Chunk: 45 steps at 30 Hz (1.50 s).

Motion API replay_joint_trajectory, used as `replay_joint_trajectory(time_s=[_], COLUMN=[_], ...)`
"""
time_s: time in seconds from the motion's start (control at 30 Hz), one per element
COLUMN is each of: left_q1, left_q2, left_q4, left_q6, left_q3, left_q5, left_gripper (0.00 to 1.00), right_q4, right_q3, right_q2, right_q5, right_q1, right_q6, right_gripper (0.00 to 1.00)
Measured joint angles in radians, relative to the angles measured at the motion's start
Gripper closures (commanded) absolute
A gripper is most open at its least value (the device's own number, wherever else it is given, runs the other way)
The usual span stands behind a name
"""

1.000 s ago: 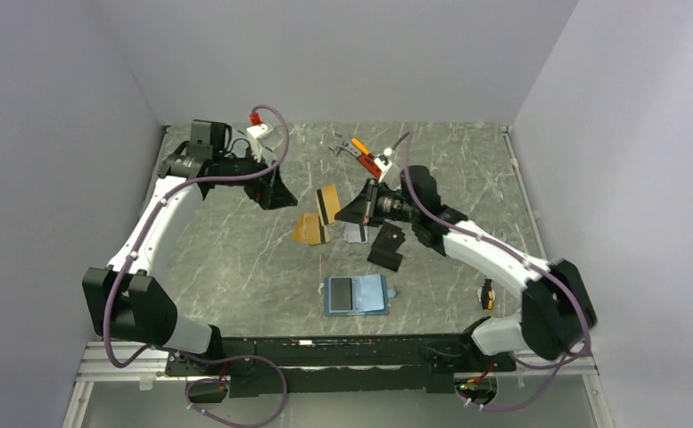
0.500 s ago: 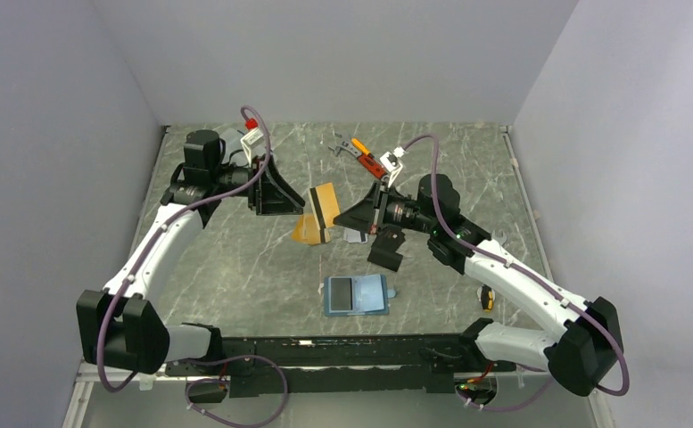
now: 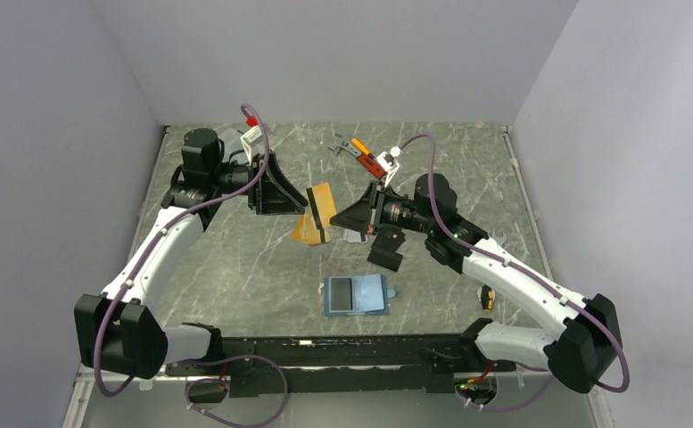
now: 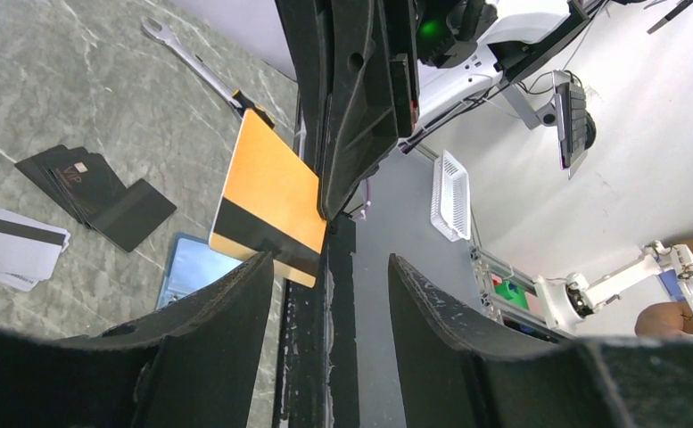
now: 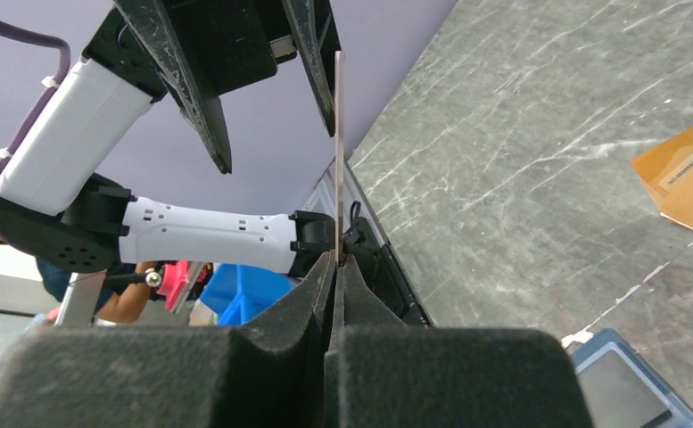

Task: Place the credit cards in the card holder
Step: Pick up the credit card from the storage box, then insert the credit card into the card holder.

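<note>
While the right gripper (image 5: 336,267) pinched the orange-gold, dark-striped credit card (image 4: 267,209) upright, the left gripper (image 4: 331,260) stood spread beside it. The teal-blue squarish card holder (image 3: 356,294) lay on the grey-green marbled table (image 3: 235,259), near side; at least 2 flat orange cards were partly hidden.

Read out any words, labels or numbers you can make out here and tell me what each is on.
"VIP": on the top black card of the dark stack; small, so not certain.
Print on an orange card on the table: too small to read.
The held orange card in the right gripper: stripe only, no text visible.
</note>
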Motion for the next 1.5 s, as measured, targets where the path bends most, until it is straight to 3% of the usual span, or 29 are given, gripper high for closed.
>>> replay_joint_trajectory(time_s=[0.37, 0.63, 0.8, 0.97, 1.2, 1.3, 1.4, 1.5], left_q1=[-0.002, -0.004, -0.004, -0.004, -0.004, -0.004, -0.004, -0.004], left_q2=[-0.001, -0.005, -0.005, -0.005, -0.002, -0.002, -0.002, -0.002], left_q4=[-0.133, -0.049, -0.052, -0.024, 0.067, 0.099, 0.107, 0.102], left_q6=[0.101, 0.035, 0.039, 0.010, -0.066, -0.096, -0.110, -0.106], left_q3=[0.017, 0.016, 0.016, 0.016, 0.013, 0.008, 0.007, 0.007], left_q5=[-0.009, -0.006, -0.006, -0.003, 0.008, 0.019, 0.037, 0.045], left_gripper=[0.40, 0.33, 0.35, 0.45, 0.80, 1.00, 1.00, 1.00], right_q4=[-0.093, -0.029, 0.008, 0.035, 0.089, 0.106, 0.109, 0.083], right_q3=[0.079, 0.082, 0.082, 0.082, 0.080, 0.080, 0.080, 0.090], right_q2=[-0.045, 0.004, 0.051, 0.060, 0.081, 0.093, 0.103, 0.107], right_q5=[0.042, 0.012, -0.006, -0.010, -0.010, -0.021, -0.033, -0.035], right_q1=[-0.003, 0.002, 0.018, 0.029, 0.057, 0.067, 0.071, 0.071], right_q6=[-0.050, -0.014, 0.010, 0.024, 0.036, 0.040, 0.039, 0.018], right_gripper=[1.00, 1.00, 1.00, 1.00, 1.00, 0.85, 0.70, 0.65])
